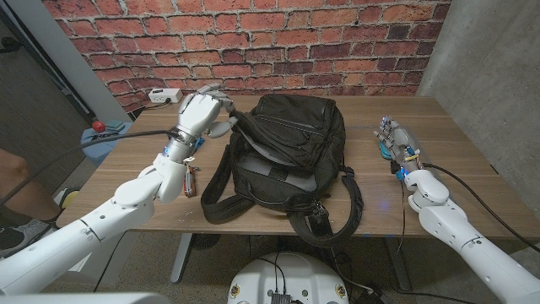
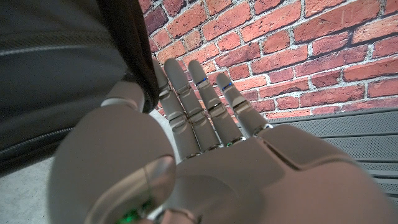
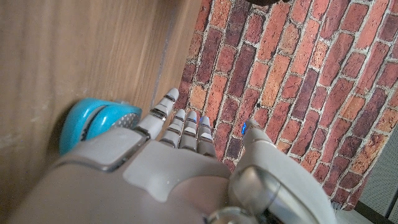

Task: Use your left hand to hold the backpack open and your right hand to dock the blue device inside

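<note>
A black backpack [image 1: 287, 152] lies in the middle of the wooden table [image 1: 460, 160], its top flap partly open toward my left hand [image 1: 198, 111]. That hand is raised at the backpack's upper left corner with its fingers nearly closed. In the left wrist view the backpack's edge [image 2: 144, 74] runs between the thumb and the fingers of my left hand [image 2: 205, 168], and they pinch it. The blue device [image 1: 385, 152] lies on the table at the right. My right hand [image 1: 396, 142] stands right beside it, fingers straight. The right wrist view shows the blue device [image 3: 93, 124] next to my right hand [image 3: 168, 162], thumb apart.
A white power strip [image 1: 164, 95] lies at the table's back left. A blue box with a red button [image 1: 101, 133] sits off the left edge. A small red and dark tool [image 1: 191, 179] lies under my left forearm. The backpack's straps [image 1: 350, 198] trail toward the front edge. A person's leg [image 1: 17, 181] shows at far left.
</note>
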Tool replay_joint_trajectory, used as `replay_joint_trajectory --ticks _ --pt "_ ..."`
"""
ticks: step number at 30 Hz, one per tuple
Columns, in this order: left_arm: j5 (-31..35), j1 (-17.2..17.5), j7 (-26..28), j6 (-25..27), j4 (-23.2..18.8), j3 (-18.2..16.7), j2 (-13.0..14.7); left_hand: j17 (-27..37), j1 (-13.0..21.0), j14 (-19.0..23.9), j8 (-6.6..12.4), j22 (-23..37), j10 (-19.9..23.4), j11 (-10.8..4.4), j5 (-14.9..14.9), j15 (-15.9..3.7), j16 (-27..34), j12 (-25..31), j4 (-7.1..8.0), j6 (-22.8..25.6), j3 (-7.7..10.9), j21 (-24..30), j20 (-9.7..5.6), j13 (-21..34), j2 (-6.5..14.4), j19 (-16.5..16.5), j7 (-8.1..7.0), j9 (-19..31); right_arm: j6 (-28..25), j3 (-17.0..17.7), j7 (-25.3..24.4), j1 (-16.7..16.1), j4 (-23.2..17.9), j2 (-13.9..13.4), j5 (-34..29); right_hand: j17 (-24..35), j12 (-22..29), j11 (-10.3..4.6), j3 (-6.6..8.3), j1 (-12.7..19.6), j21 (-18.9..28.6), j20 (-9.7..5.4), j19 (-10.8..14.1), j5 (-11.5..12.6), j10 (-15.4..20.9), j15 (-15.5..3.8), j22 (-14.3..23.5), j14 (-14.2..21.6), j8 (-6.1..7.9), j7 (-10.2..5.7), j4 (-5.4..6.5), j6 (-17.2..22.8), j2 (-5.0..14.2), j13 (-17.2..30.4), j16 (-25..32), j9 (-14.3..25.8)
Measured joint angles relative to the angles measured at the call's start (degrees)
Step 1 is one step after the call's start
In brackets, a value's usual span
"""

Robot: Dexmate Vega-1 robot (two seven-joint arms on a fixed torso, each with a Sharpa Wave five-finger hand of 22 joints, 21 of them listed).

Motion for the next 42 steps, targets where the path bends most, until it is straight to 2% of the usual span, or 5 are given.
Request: replay_joint_trajectory --ticks 24,30,41,42 --pt "-4.6 -5.0 -3.3 -2.0 2.4 0.8 -3.9 0.4 0.7 0.0 -0.67 0.0 0.1 0.11 0.6 0.00 -0.2 1.1 0.01 -0.1 -0.02 0.0 0.21 2.1 0.3 -0.8 0.53 -0.4 -4.7 -0.7 -4.8 -1.8 -5.9 -4.1 -5.2 -0.3 0.0 0.00 0.17 0.8 0.0 0.00 0.0 0.0 0.0 0.00 0.0 0.0 0.00 0.00 -0.65 0.0 -0.18 0.0 0.0 0.0" --pt "-6.3 -6.4 -4.2 -2.5 3.4 0.9 -4.9 0.4 0.8 0.0 -0.68 0.0 0.4 0.42 0.6 0.00 -0.7 1.5 0.01 -0.1 -0.02 -0.4 0.52 2.8 0.3 -1.1 0.54 -0.4 -6.3 -0.6 -6.3 -2.2 -7.6 -5.3 -6.7 -0.5 0.0 0.00 0.39 1.1 0.0 0.00 0.0 0.0 0.0 0.00 0.0 0.0 0.00 0.00 -1.34 0.0 -0.45 0.0 -0.4 0.0" --pt "-7.5 -10.0 -5.1 -3.8 6.0 2.1 -6.7 0.6 0.8 0.2 -1.15 0.0 0.7 0.75 1.1 0.20 -0.9 2.8 -0.10 0.1 0.10 -0.4 0.52 4.2 0.2 -1.1 1.55 -0.1 -10.2 -0.4 -9.2 -2.8 -10.3 -7.3 -9.6 -0.8 0.0 0.31 0.92 2.4 0.0 0.00 0.0 0.0 0.7 0.00 0.0 0.0 0.00 0.00 -2.40 0.0 -0.60 0.0 -0.4 0.0" --pt "-7.9 -10.5 -5.3 -4.2 6.4 2.2 -6.9 0.6 0.8 0.2 -1.16 0.0 0.8 0.84 1.1 0.20 -0.9 2.8 -0.23 0.1 0.23 -0.4 0.52 4.3 0.2 -1.1 1.56 -0.1 -10.8 -0.3 -9.7 -3.2 -11.5 -8.1 -10.1 -0.8 0.2 0.31 0.85 2.4 0.0 0.00 0.0 0.0 0.7 0.00 0.0 0.0 0.00 0.02 -2.47 0.0 -0.58 0.0 -0.4 0.0"
